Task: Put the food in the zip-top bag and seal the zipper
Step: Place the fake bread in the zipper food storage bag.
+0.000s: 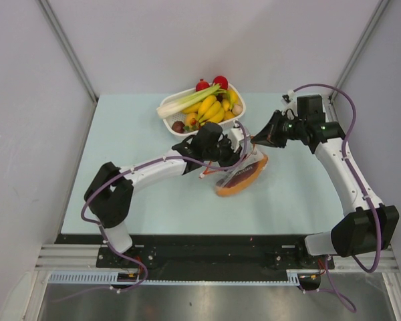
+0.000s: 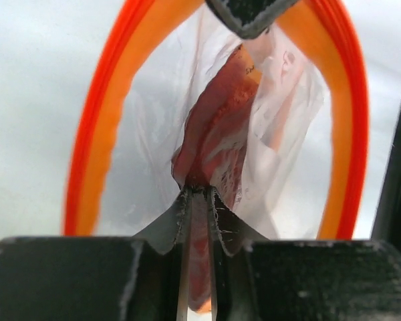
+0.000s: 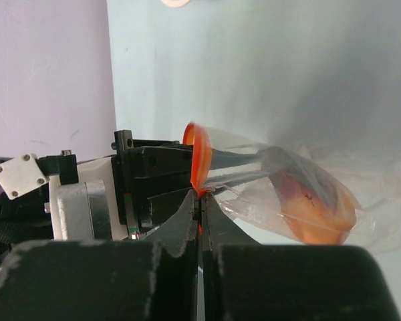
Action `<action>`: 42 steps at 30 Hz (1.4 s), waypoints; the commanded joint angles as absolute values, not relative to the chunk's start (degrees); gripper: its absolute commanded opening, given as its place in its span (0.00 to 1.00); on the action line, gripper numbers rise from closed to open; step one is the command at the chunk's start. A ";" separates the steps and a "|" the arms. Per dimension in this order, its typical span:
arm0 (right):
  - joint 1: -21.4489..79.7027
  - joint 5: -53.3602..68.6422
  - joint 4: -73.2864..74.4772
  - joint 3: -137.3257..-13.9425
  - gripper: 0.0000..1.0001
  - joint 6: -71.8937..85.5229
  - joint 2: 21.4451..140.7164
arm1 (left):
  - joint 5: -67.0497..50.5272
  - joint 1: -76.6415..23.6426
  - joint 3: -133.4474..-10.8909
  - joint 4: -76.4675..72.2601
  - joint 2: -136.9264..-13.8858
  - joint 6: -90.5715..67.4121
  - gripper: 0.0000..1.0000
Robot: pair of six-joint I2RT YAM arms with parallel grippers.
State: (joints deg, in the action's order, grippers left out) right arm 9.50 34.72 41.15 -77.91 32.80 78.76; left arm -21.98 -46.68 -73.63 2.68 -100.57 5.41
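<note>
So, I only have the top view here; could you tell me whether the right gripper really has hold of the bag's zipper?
Observer: Yes, the right wrist view shows the right gripper shut on the zipper, pinching the orange strip at the mouth edge.
Operator: Thank you. Is the other one inside the mouth?
Observer: Yes, in the left wrist view the strip loops all around the left gripper, which points into the zip-top bag.
Operator: Is any food inside?
Observer: One orange-brown piece lies just past the left gripper's tips.
</note>
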 commanded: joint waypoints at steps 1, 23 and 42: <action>9.49 40.86 35.43 -78.31 0.00 34.01 77.17 | -30.13 -45.89 -72.79 5.91 -97.92 4.25 0.25; 10.73 47.46 33.66 -77.78 0.00 32.87 76.46 | -23.46 -44.12 -71.78 -5.40 -96.60 -0.10 0.48; 8.70 45.53 33.22 -76.29 0.00 34.01 77.52 | -34.63 -33.22 -44.13 9.95 -66.18 16.08 0.99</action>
State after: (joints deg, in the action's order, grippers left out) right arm 8.40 44.45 35.20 -76.07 33.45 78.11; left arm -33.30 -33.93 -50.41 9.26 -62.33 11.46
